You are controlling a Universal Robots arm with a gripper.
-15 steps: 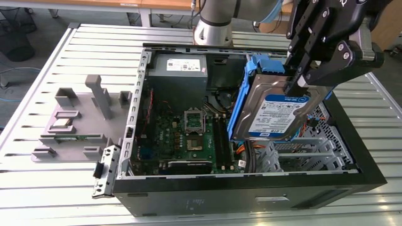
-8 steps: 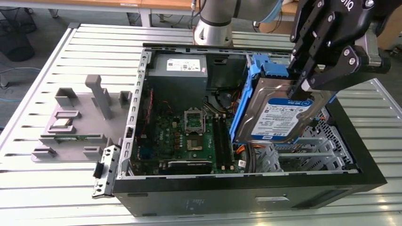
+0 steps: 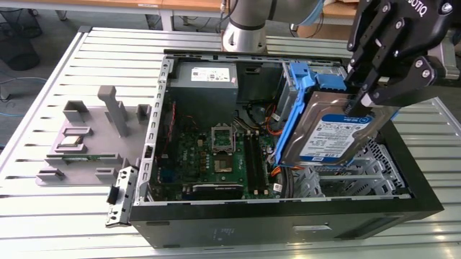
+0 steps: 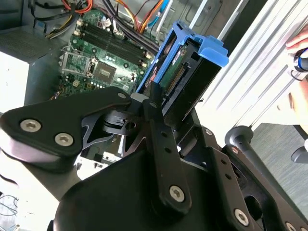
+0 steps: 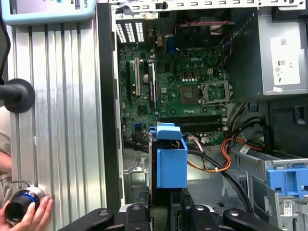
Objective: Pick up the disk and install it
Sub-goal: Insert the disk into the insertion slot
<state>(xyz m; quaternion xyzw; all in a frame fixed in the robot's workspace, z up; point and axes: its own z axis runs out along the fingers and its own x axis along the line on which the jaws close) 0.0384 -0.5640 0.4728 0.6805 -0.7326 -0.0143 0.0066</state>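
We had the gripper (image 3: 365,103) with jaws closed on the disk's (image 3: 333,135) top edge (tilted, not seated yet), held above the open computer case (image 3: 288,210), at the exterior view's right.

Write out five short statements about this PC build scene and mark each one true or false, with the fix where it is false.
1. The claw is shut on the disk. True.
2. The disk is lying flat. False: it hangs tilted on edge over the open computer case.
3. The grey power supply box sits inside the computer case. True.
4. The disk's carrier bracket is red. False: it is blue.
5. The motherboard is hidden under a cover. False: it lies exposed in the open case.
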